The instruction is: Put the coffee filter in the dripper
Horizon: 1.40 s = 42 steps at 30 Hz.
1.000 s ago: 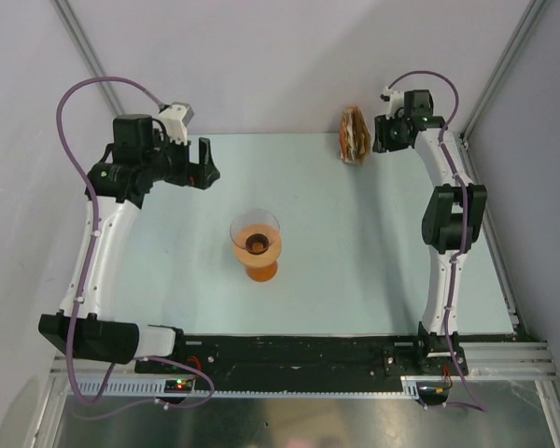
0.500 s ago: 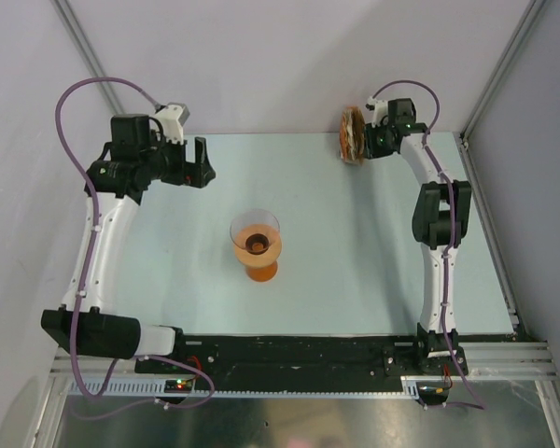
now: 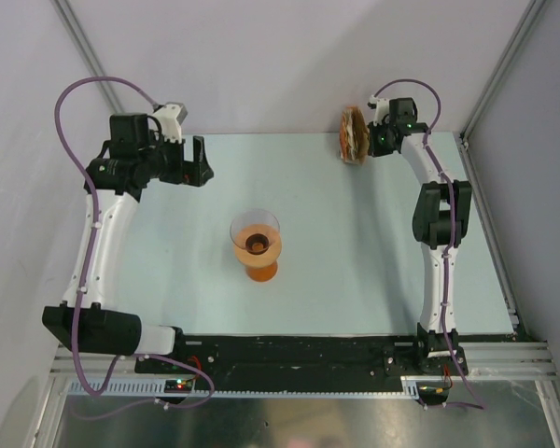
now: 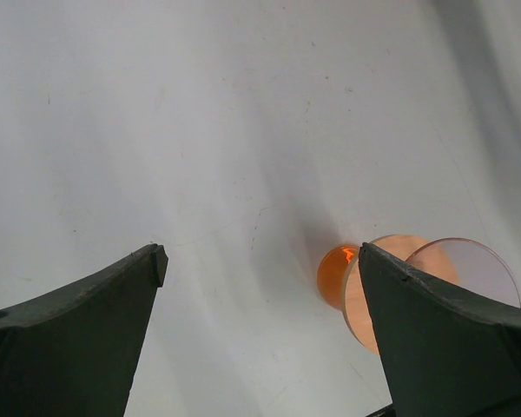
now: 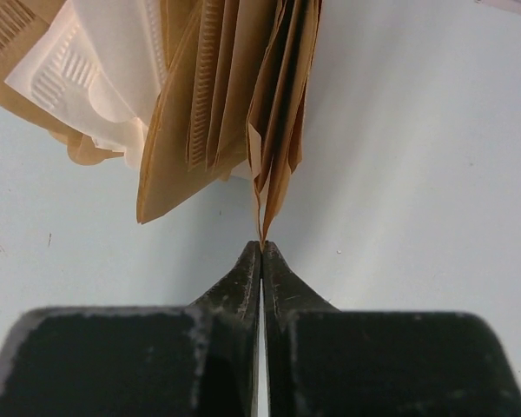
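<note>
My right gripper (image 5: pixel 261 248) has its jaws pressed flat together, and the lowest corner of one tan filter (image 5: pixel 276 130) comes down right to their tips (I can't tell from the wrist view whether the paper is nipped between them or only touching). That filter is the outermost sheet of an upright stack (image 5: pixel 182 104) of brown and white papers, which stands at the far edge of the table (image 3: pixel 355 261), towards its right corner, with the gripper just beside it on the right. The dripper (image 3: pixel 256 238) sits well apart from all this, near the middle of the table, its dark centre hole showing from above. My left gripper (image 4: pixel 260 254) hangs over the far left of the table with its jaws spread wide and nothing between them; its camera catches the dripper (image 4: pixel 378 291) just past the right-hand finger.
</note>
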Available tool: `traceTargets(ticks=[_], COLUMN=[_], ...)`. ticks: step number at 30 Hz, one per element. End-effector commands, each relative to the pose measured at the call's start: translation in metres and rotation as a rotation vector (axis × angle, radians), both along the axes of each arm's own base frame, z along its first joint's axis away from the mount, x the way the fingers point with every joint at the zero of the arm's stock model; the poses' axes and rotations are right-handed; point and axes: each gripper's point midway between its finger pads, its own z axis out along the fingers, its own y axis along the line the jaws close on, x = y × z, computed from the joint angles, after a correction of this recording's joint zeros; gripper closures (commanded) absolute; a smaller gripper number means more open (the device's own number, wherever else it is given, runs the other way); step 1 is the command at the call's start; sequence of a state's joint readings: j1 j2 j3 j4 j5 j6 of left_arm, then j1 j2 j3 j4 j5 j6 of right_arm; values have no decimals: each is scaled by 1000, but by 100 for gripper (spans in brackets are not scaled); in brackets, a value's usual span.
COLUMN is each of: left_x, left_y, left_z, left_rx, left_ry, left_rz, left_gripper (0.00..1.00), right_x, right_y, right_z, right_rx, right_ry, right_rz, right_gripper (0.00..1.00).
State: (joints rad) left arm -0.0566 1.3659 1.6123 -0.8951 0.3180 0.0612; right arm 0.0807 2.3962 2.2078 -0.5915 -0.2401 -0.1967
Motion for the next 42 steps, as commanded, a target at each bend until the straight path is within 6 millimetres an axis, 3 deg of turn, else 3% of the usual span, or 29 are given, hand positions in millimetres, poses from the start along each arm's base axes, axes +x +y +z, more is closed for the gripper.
traceTargets(ticks=[1,3,6,8,25,38,42], left_x=[5,6,7,6,1,2,1], left_y=[2,2,2,1,2,2,3], left_z=[17,16,16,17,15,15,15], left_rx=[-2,-7,-14,-15,-21,-31,-29], left_ry=[-51,-46,-42,-43,-40,-36,-36], left_rz=[-2,-3,-2,-3,-3,1,3], left_gripper=[0,0,0,0,0,0,0], right_x=[11,8,4,2,-13,0,2], right_y=[1,3,6,7,-3,-2,-2], right_z=[42,46,50,51,36,41,44], right_rx=[-4,2,10,8,-20,2,4], right_ry=[-110,-113,-112,-109,-66,-104,-115], right_rz=[18,34,53,61,72,41,36], right_gripper=[100,95,72,69,70,72,79])
